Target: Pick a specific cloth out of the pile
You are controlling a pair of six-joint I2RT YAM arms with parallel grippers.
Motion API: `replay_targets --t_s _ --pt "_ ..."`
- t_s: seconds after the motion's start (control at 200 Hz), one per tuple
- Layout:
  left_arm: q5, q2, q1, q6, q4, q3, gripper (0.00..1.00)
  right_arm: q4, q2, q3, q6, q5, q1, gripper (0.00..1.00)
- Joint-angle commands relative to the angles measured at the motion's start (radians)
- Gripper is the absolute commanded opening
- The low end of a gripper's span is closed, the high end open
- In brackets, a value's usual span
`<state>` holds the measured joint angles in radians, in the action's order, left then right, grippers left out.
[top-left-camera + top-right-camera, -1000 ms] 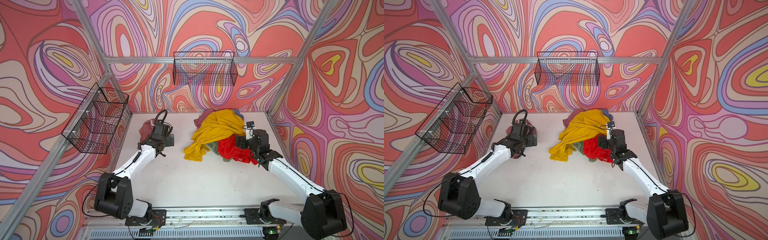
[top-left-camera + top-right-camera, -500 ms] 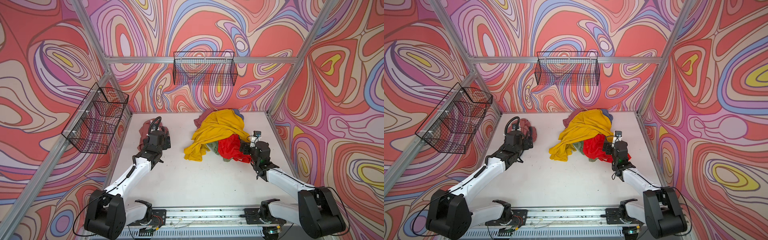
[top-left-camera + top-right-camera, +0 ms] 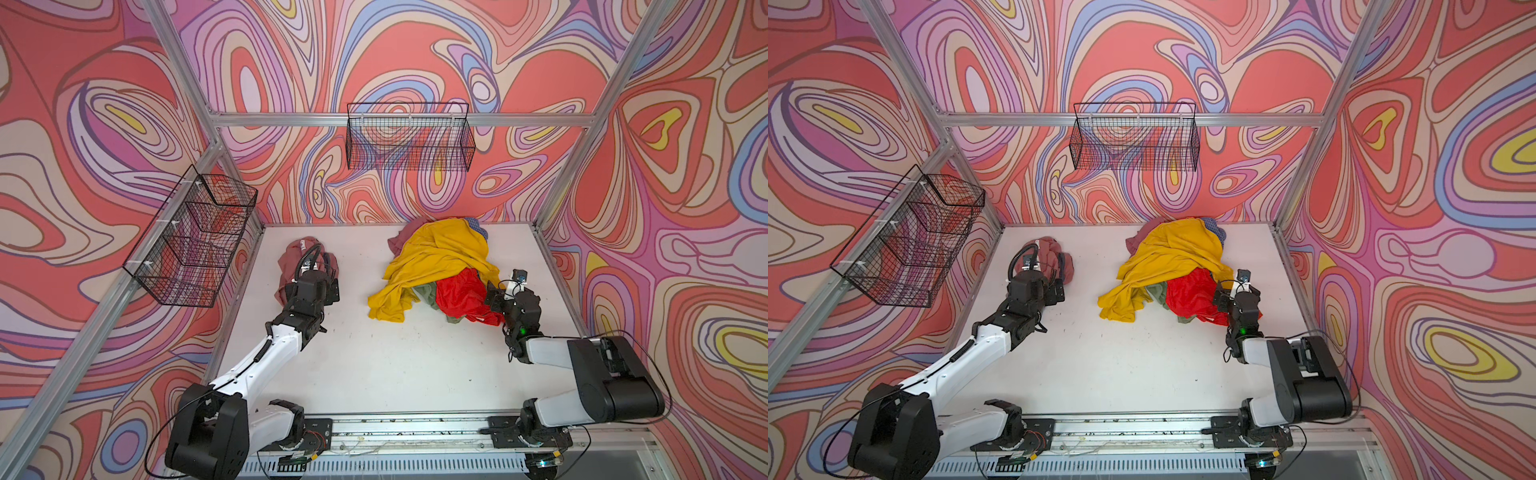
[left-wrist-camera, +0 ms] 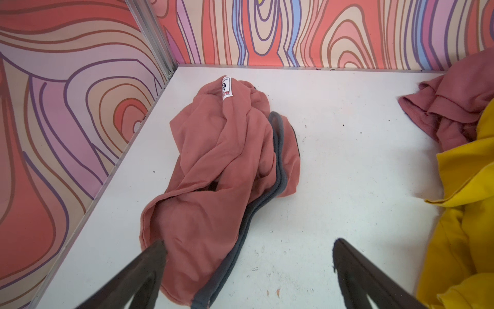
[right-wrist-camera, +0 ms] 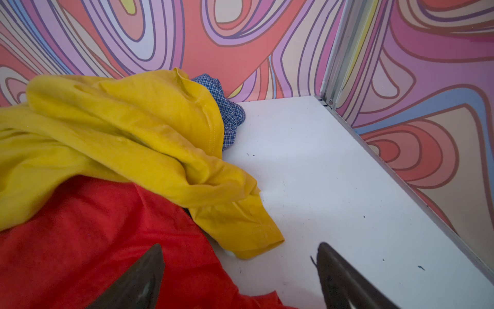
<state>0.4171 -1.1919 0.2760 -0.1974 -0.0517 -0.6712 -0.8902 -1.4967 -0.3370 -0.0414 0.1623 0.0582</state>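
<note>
The cloth (image 4: 227, 166), dusty rose-pink with grey-blue trim and a white label, lies crumpled by the left edge of the counter (image 3: 374, 353), toward the back, well apart from the pile (image 3: 440, 266), a mound near the back right corner: mustard yellow over red, olive, pink, blue check

SITE: robot test cell, lab type | LANDMARK: white tabletop (image 3: 395, 365) | ENCLOSURE: aluminium frame beam (image 3: 291, 120) and swirl-printed wall panels (image 3: 415, 54) on three sides of tabletop | FIXTURES: rear wire basket (image 3: 409, 141) above tabletop back edge; side wire basket (image 3: 195, 241) above left edge | MOUNTING: two robot arms (image 3: 266, 357) on slotted rail (image 3: 415, 426) along tabletop front edge
</note>
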Motion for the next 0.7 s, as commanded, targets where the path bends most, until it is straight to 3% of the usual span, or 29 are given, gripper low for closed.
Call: replay_targets --t_s 0.0,0.255,0.476,0.606,0.696 --pt "0.043 0.024 0.003 0.029 -0.064 0.028 1.00 -0.132 -0.077 -0.027 0.039 -0.028 -0.010 0.92" --pt "0.103 0.024 0.003 0.103 -0.215 0.104 1.00 -0.239 -0.228 -0.049 0.062 -0.081 -0.011 0.94" --pt "0.127 -0.093 -0.014 0.213 -0.457 0.186 1.00 -0.065 -0.222 -0.129 0.035 -0.122 -0.042 0.98" --pt "0.066 -0.192 -0.072 0.238 -0.573 0.205 0.96 -0.053 -0.225 -0.137 0.020 -0.132 -0.055 0.98" --pt "-0.036 -0.230 -0.138 0.223 -0.784 0.304 0.97 -0.050 -0.224 -0.139 0.021 -0.132 -0.057 0.98"
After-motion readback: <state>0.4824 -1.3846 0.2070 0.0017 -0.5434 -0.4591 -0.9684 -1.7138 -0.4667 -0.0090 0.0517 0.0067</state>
